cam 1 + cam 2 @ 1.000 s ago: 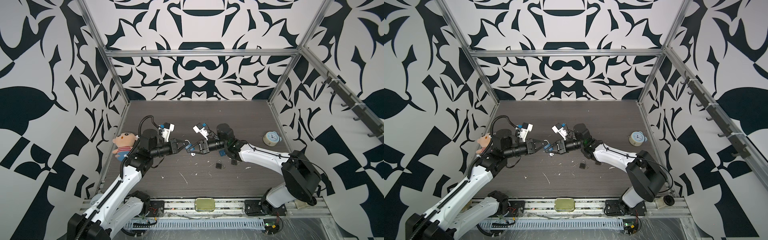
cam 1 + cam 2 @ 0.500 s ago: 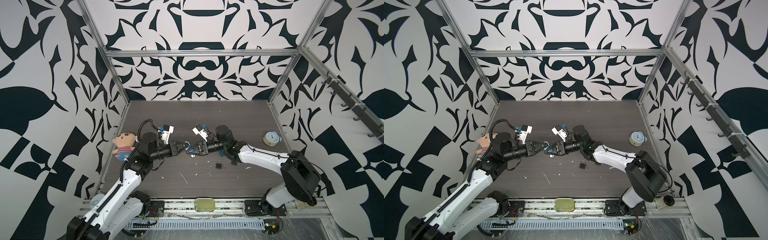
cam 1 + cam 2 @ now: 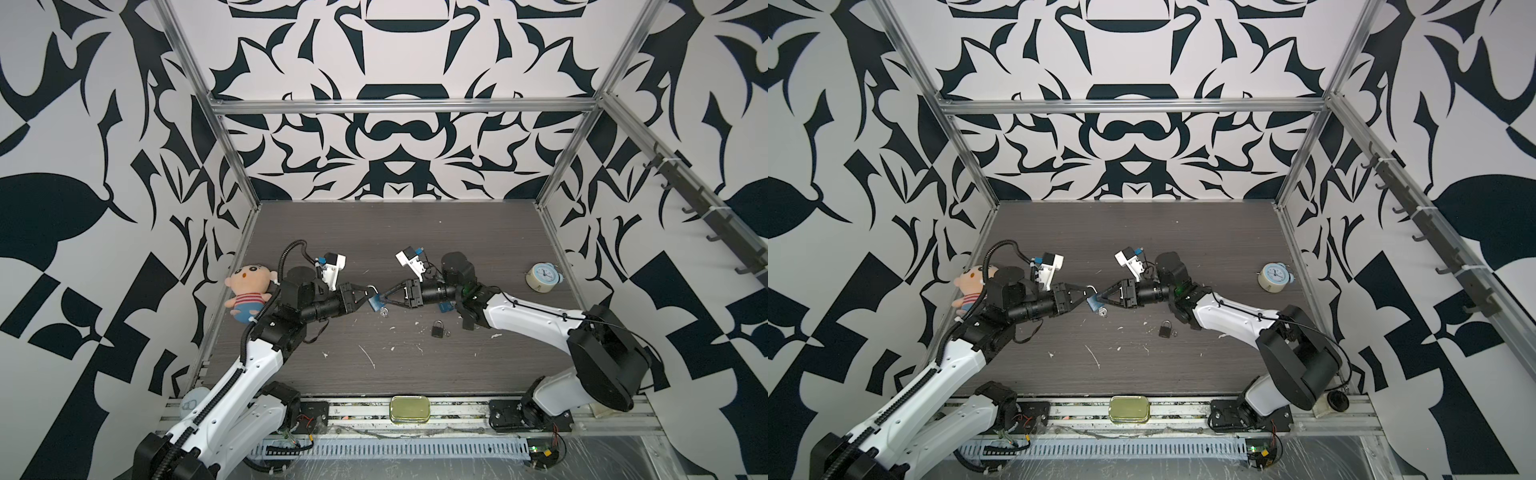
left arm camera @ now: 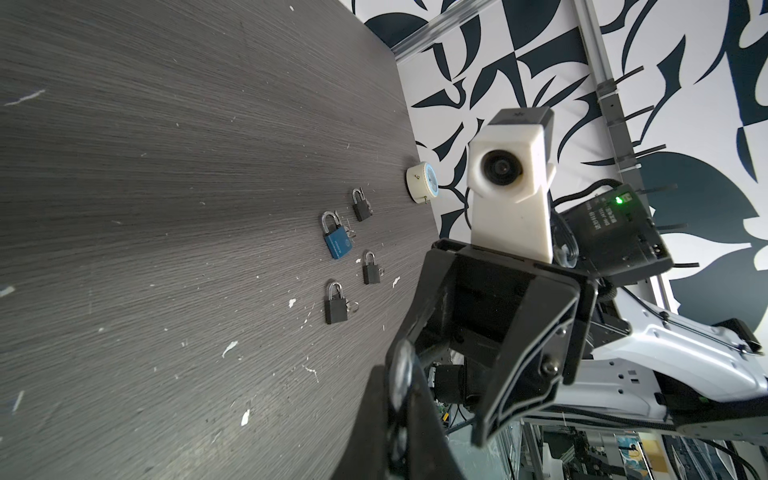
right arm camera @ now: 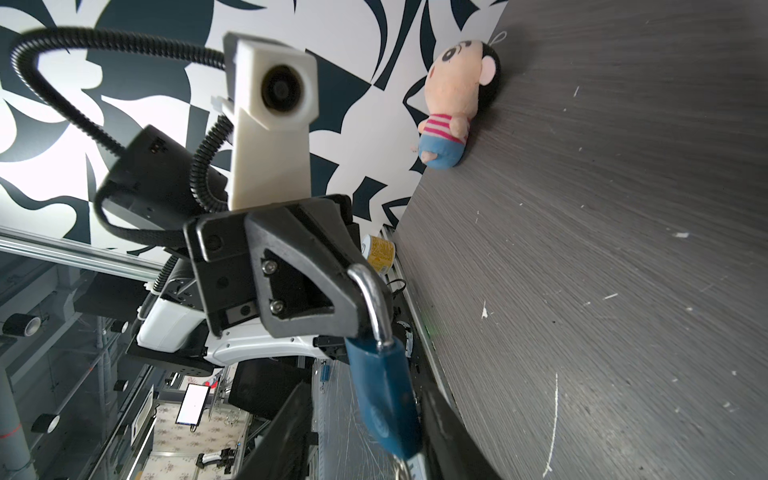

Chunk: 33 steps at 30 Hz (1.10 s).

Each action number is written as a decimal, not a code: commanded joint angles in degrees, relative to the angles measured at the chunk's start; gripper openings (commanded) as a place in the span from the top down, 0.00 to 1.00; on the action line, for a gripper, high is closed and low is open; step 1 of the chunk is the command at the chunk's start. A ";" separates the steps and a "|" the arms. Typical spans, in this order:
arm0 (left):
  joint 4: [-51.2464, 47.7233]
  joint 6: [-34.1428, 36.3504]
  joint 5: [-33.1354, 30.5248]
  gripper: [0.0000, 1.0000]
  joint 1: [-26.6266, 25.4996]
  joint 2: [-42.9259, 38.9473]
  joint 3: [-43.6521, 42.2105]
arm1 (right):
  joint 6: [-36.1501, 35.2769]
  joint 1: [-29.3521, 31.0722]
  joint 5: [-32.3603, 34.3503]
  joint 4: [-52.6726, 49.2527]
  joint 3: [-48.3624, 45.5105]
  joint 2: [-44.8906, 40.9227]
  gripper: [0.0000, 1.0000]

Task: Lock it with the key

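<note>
A blue padlock (image 3: 376,303) (image 3: 1093,304) hangs above the table's middle in both top views. My left gripper (image 3: 366,294) (image 3: 1087,296) is shut on its silver shackle (image 5: 372,296). The blue body (image 5: 384,392) lies between the spread fingers of my right gripper (image 5: 370,451) (image 3: 384,297), close to one finger (image 5: 451,436) and apart from the other. A silver key (image 3: 385,312) (image 5: 406,464) with its ring sticks out of the body's lower end. In the left wrist view my left gripper (image 4: 401,419) is pressed shut, and the lock's body is hidden.
Another blue padlock (image 4: 336,237) and three dark padlocks (image 4: 336,304) lie on the table by the right arm; one dark padlock (image 3: 436,329) shows in the top views. A small clock (image 3: 542,279) stands far right, a plush doll (image 3: 249,291) far left, a brass tin (image 3: 409,409) on the front rail.
My right gripper's jaws have spread apart around the padlock's body. The left gripper keeps its hold on the shackle, and both grippers have sunk slightly toward the table top.
</note>
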 commanded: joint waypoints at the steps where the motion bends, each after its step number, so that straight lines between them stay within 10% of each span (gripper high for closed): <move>1: -0.63 -0.28 -1.15 1.00 -0.03 -1.18 1.10 | -0.10 -1.30 0.92 4.00 -0.62 -3.00 0.54; 33: 1.20 -7.42 -5.20 1.00 -0.03 -0.66 5.04 | -3.06 2.44 -0.88 3.46 -0.59 -0.76 0.54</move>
